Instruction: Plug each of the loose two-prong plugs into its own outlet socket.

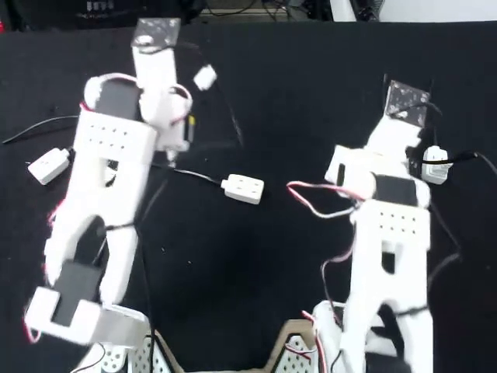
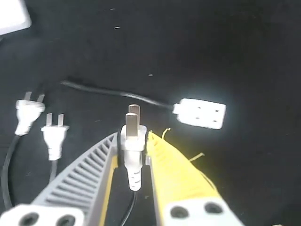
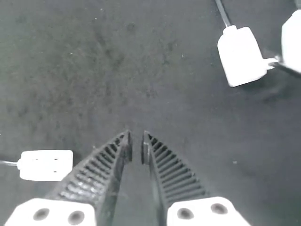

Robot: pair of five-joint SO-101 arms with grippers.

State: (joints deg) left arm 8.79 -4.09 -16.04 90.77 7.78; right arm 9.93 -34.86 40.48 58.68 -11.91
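The left claw is clamped on a white plug, gripping its body with both prongs pointing ahead over the black table. An outlet block lies near, with nothing pinning it down. The main risk, I judge, is the block sliding away under the push, or the prongs meeting the slots askew. A second plug and a third plug lie close by, and their cords could snag. The right claw is almost together and empty, so it braces nothing.
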